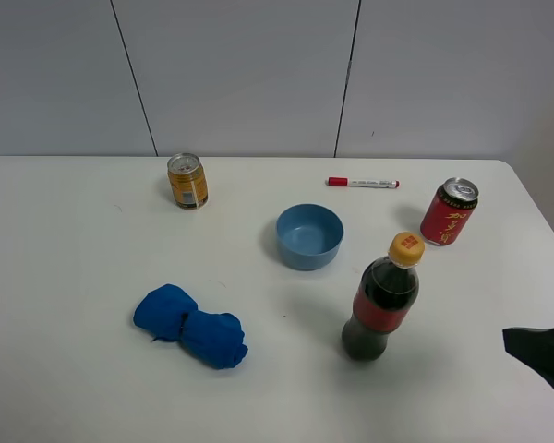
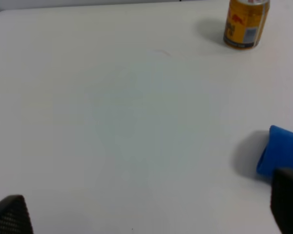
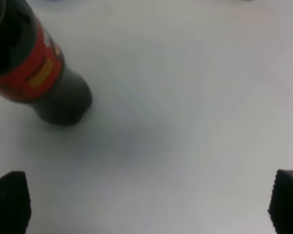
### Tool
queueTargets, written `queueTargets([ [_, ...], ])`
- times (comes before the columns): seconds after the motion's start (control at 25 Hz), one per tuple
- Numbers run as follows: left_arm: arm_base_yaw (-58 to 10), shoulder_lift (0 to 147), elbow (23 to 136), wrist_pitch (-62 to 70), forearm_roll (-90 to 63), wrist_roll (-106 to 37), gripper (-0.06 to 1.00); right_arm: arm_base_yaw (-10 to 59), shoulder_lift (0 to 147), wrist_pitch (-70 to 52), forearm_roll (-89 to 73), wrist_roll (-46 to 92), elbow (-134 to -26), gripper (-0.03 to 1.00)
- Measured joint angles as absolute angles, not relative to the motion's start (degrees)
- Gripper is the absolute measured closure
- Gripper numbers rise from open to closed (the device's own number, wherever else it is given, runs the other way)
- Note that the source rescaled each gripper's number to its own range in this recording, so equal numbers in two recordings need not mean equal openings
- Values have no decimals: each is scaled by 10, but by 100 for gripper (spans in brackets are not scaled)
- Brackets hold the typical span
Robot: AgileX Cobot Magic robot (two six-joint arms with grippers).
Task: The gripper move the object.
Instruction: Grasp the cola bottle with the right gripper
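The object, a tall cola bottle (image 1: 381, 300) with a red label and yellow-orange cap, stands upright on the white table (image 1: 65, 277), right of centre. In the right wrist view the bottle (image 3: 34, 68) is off to one side, ahead of my right gripper (image 3: 147, 202). That gripper is open, its black fingertips (image 3: 7, 202) wide apart over bare table. Its black housing (image 1: 540, 355) shows at the right edge, well clear of the bottle. My left gripper (image 2: 149, 209) is open too, over bare table, and holds nothing.
A blue bowl (image 1: 309, 236) sits left of and behind the bottle. A red can (image 1: 449, 211) and a red-capped marker (image 1: 362, 183) lie farther back. An orange-yellow can (image 1: 187, 180) stands at back left. A crumpled blue cloth (image 1: 190, 326) lies front left.
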State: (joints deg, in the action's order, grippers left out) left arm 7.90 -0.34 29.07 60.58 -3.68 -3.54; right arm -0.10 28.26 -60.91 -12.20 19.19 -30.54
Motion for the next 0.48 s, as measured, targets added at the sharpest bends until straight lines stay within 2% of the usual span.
queueTargets([
  [0.2, 79, -3, 291, 606, -37, -35, -6, -1, 335, -610, -141, 230, -351, -3],
  [0.48, 79, -3, 291, 606, -37, -35, -6, 3, 353, -636, -260, 317, -436, -3],
])
